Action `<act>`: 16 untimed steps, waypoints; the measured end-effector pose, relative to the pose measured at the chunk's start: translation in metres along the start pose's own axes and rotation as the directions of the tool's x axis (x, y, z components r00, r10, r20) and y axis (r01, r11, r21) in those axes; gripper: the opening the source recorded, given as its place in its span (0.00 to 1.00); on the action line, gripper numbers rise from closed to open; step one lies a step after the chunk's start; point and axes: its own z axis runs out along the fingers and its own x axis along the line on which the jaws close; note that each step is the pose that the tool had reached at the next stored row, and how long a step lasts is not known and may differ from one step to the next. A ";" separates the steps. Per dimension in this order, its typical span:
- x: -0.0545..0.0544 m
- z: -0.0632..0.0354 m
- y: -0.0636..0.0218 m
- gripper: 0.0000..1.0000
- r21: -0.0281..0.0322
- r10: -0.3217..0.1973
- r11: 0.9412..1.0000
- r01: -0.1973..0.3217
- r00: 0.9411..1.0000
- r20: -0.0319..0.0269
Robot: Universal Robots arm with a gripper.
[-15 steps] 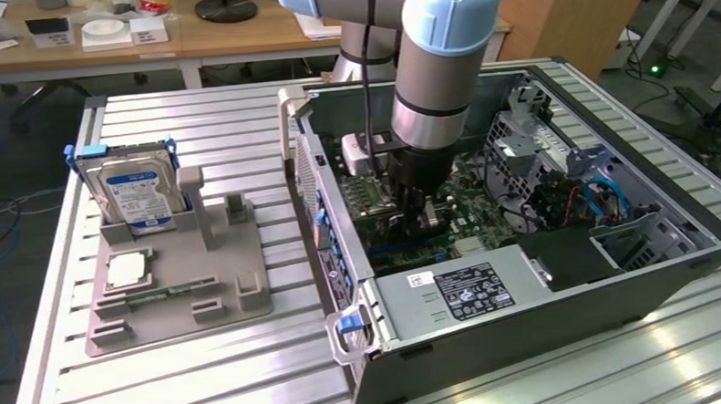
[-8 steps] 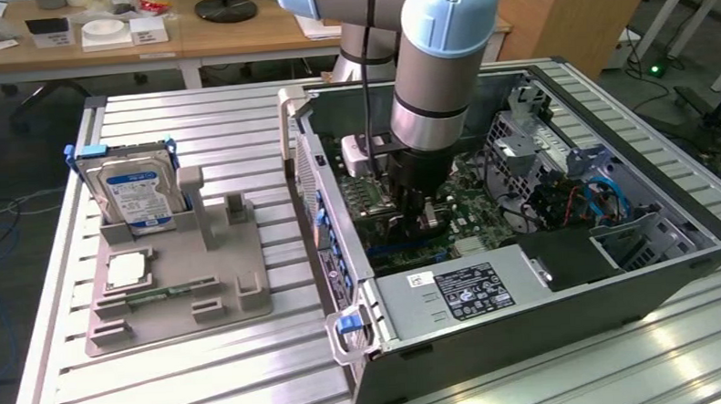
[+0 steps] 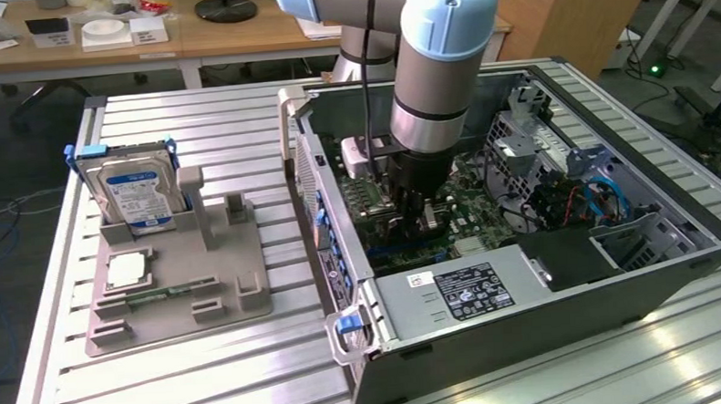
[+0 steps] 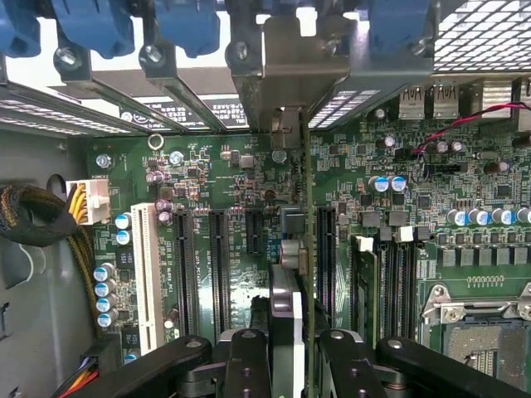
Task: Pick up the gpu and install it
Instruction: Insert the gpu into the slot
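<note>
Gripper [image 4: 286,352] fingers are clamped on the gpu [image 4: 304,249], which stands on edge between them above the motherboard [image 4: 465,240] inside the open computer case [image 3: 656,285]. Seen edge-on in the wrist view, the card's long axis runs parallel to the black expansion slots [image 4: 218,265], with its metal bracket end pointing toward the rear slot openings with blue latches [image 4: 83,29]. In the exterior view, the grey fixture tray [image 3: 219,304] beside the case holds an upright hard drive [image 3: 135,198] and a memory stick [image 3: 170,291] standing on its long edge.
</note>
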 end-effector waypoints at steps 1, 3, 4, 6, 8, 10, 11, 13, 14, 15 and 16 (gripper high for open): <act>0.000 0.0000 0.0000 0.28 0.000 0.000 1.000 0.000 1.000 0.000; 0.000 0.0000 0.0000 0.28 0.000 0.000 1.000 0.000 1.000 0.000; 0.000 0.0000 0.0000 0.28 0.000 0.000 1.000 0.000 1.000 0.000; 0.000 0.0000 0.0000 0.28 0.000 0.000 1.000 0.000 1.000 0.000; 0.000 0.0000 0.0000 0.28 0.000 0.000 1.000 0.000 1.000 0.000; 0.000 0.0013 0.0001 0.28 0.001 0.000 1.000 0.000 1.000 0.000; 0.000 0.0028 0.0002 0.28 0.001 0.000 1.000 0.000 1.000 0.001; 0.000 0.0040 0.0003 0.28 0.000 -0.001 1.000 0.001 1.000 -0.001; 0.000 0.0040 0.0003 0.28 0.000 -0.001 1.000 0.001 1.000 -0.001; 0.000 0.0041 0.0003 0.28 0.000 -0.001 1.000 0.001 1.000 -0.001; 0.000 0.0043 0.0003 0.28 0.000 -0.001 1.000 0.001 1.000 0.000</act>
